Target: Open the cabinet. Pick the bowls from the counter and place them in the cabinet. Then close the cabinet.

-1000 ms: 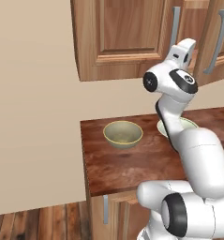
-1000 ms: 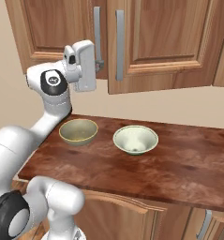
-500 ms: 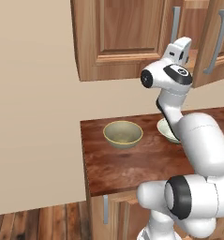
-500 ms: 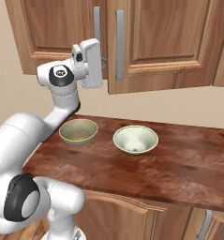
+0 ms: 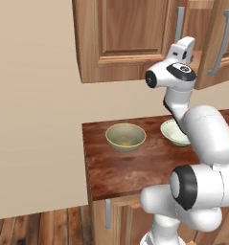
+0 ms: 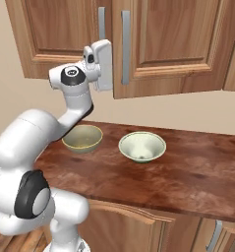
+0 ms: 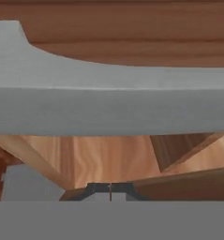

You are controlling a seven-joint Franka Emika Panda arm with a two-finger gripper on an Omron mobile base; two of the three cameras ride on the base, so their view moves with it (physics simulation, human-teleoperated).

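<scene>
My hand (image 6: 105,64) is raised at the front of the cabinet (image 6: 178,44), level with the lower part of its two grey bar handles. In the hand view my fingertips (image 7: 98,189) sit pressed together at the bottom with only a thin seam between them, nothing held between them, and a grey bar handle (image 7: 108,105) crosses the picture close in front.

Compared with a second ago, the doors look unchanged. My arm has straightened upward, the hand sitting a little higher and closer to the handles.

The bowls have not moved. The olive-tan bowl (image 5: 126,137) sits near the left end of the counter (image 5: 120,167), and the pale white-green bowl (image 6: 142,146) rests just beside it to the right, apart from it, both upright and below the cabinet.
</scene>
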